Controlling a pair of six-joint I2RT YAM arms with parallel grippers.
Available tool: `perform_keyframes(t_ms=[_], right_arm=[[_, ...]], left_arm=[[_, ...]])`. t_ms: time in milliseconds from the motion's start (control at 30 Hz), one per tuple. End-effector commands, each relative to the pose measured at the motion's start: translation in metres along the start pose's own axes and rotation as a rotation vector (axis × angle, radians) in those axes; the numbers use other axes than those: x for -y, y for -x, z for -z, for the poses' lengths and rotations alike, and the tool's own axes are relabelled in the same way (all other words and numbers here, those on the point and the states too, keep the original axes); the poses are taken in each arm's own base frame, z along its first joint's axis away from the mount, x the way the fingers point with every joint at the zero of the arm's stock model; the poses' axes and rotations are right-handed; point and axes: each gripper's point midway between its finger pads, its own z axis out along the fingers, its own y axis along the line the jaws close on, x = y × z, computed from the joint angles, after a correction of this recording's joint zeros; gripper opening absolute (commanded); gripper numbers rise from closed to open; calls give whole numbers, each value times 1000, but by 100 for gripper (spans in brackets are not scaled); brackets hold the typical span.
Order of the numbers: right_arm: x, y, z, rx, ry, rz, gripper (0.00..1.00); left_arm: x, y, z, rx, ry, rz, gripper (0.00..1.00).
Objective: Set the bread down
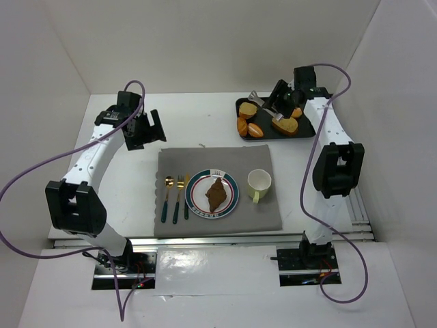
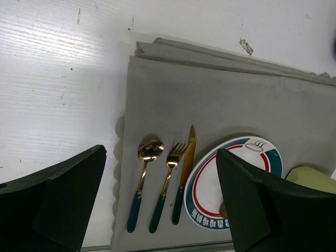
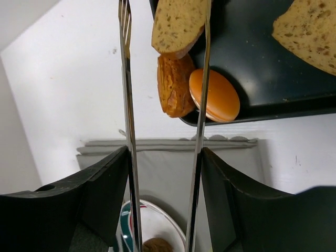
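Several bread pieces lie on a dark tray (image 1: 305, 130) at the back right: a slice (image 3: 178, 23), a brown roll (image 3: 174, 84), an orange bun (image 3: 215, 97) and another slice (image 3: 310, 31). My right gripper (image 1: 280, 102) (image 3: 164, 157) holds metal tongs (image 3: 126, 105), whose arms are spread above the tray's left end and hold nothing. A dark brown bread piece (image 1: 217, 195) lies on the plate (image 1: 194, 184). My left gripper (image 1: 147, 130) (image 2: 160, 157) is open and empty, hovering over the placemat's left side.
A grey placemat (image 1: 218, 160) carries the plate, a pale green cup (image 1: 259, 183) to its right, and a spoon (image 2: 147, 157), fork and knife to its left. White walls enclose the table on three sides.
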Motion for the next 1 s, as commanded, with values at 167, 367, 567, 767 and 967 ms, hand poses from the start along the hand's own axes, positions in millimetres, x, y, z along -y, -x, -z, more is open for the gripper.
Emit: perform_keyframes(t_ms=[167,367,567,767,967], right_arm=[[5,16,-26,16,117,-133,63],[11,-2,-48,-56,150,-185,63],[10,-11,-59,-93,161,-196,61],[9,-6,-57,-68,159,-197,46],[3,4,-30,-19,161,-189,27]], left_arm=[[1,11,3,39,-5,-16,99],[-4,15,6,61,21,-16,99],[-9,16,9,73,47,-24,99],[-11,16,13,78,55,-33,99],[-14,15,15,86,72,-24,99]])
